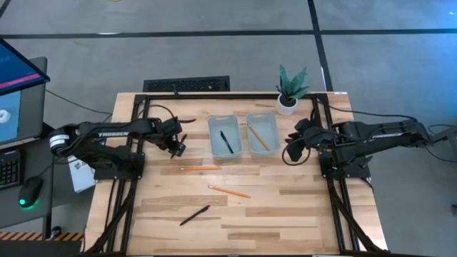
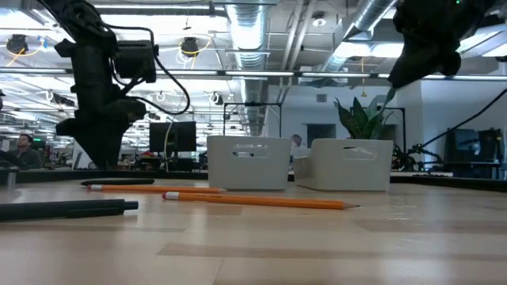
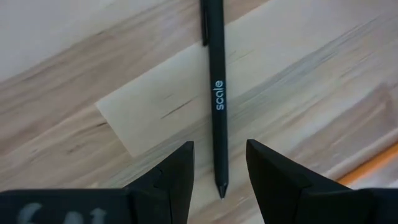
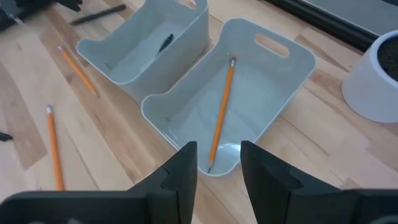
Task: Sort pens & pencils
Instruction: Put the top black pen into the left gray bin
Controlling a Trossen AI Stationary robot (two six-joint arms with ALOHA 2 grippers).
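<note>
**Pens & pencils half sorted, both grippers spread**

Landmark: left tray point(image 1: 223, 135). L gripper point(image 1: 176, 145) left of it, fingers apart, empty, above a pen point(image 3: 216, 93) lying on the surface; the left wrist view alone shows its "scale" print, its tip between the fingers. One pen point(image 1: 226, 141) inside the tray, steep diagonal. Two pencils point(image 1: 199, 168) in front of it, near-horizontal; another pen point(image 1: 194, 215) further forward, slanted. Right tray point(image 1: 262, 133) adjoining holds a pencil point(image 4: 221, 113), diagonal. R gripper point(image 1: 295, 137) right of the trays, fingers apart, empty.
</note>
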